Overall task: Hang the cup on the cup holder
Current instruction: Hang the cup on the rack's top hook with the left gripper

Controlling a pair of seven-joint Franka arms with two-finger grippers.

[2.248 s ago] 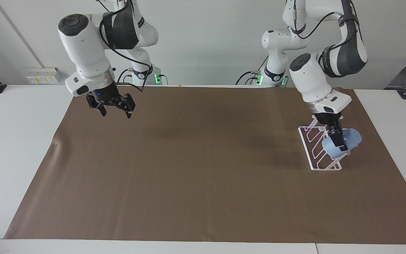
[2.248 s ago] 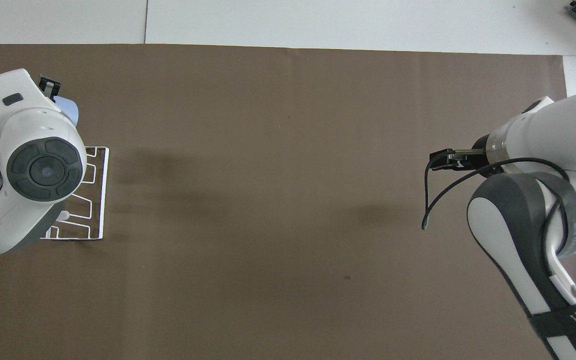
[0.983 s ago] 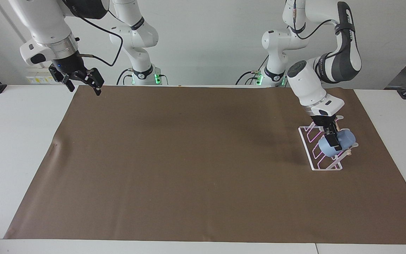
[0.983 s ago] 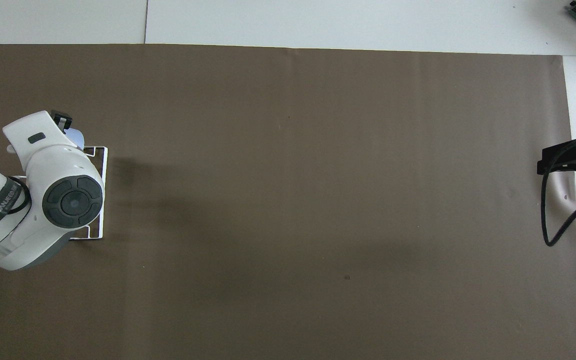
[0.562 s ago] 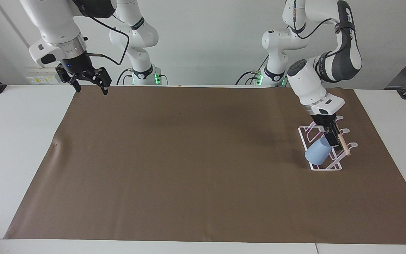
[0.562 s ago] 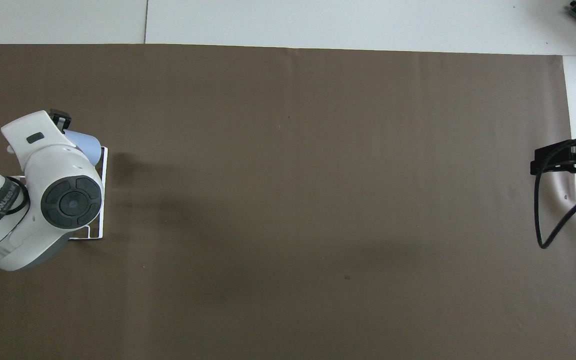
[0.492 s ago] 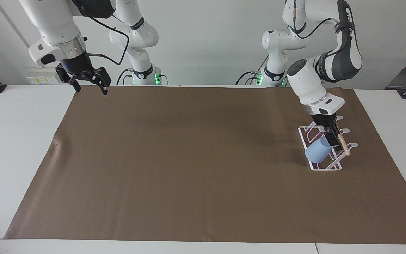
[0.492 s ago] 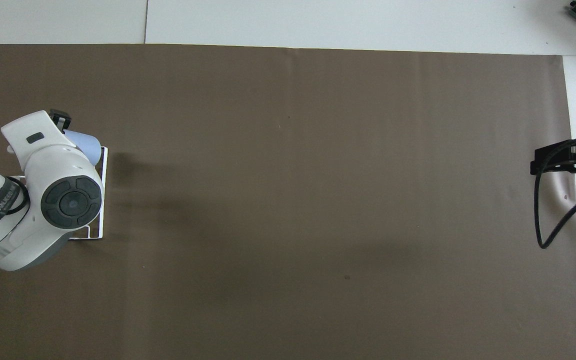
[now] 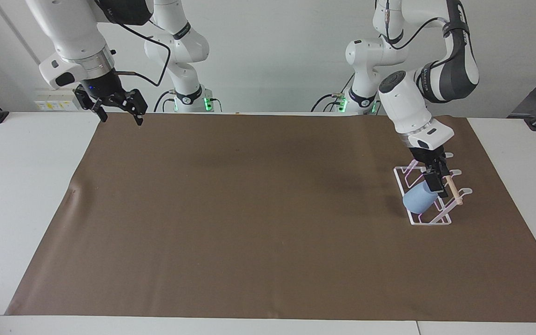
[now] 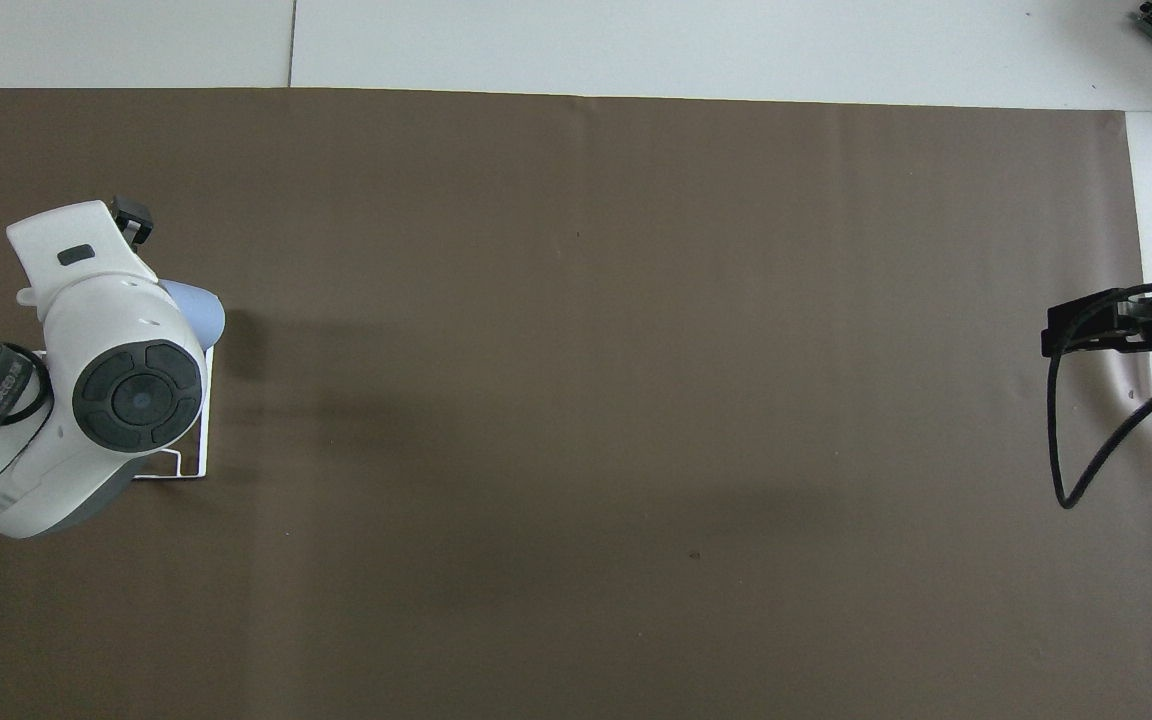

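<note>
The light-blue cup point(image 9: 418, 201) lies slanted on the clear, pink-tinged cup holder point(image 9: 428, 220), at the holder's end farthest from the robots, its base toward the right arm's end of the table. Its mouth points up toward the wooden dowel point(image 9: 452, 190). My left gripper point(image 9: 437, 185) is open just above the cup's mouth, beside the dowel, holding nothing. In the overhead view the left wrist covers most of the holder point(image 10: 192, 466), and only part of the cup point(image 10: 200, 308) shows. My right gripper point(image 9: 118, 112) waits open and empty, high over the mat's corner near its base.
A brown mat point(image 9: 249, 209) covers most of the white table point(image 9: 16, 195). The holder stands on the mat toward the left arm's end. A black cable point(image 10: 1086, 450) hangs from the right wrist.
The left gripper let go of the cup, which dropped and slid down onto the holder. The gripper then stayed at about the same height. The right arm lifted away to its corner.
</note>
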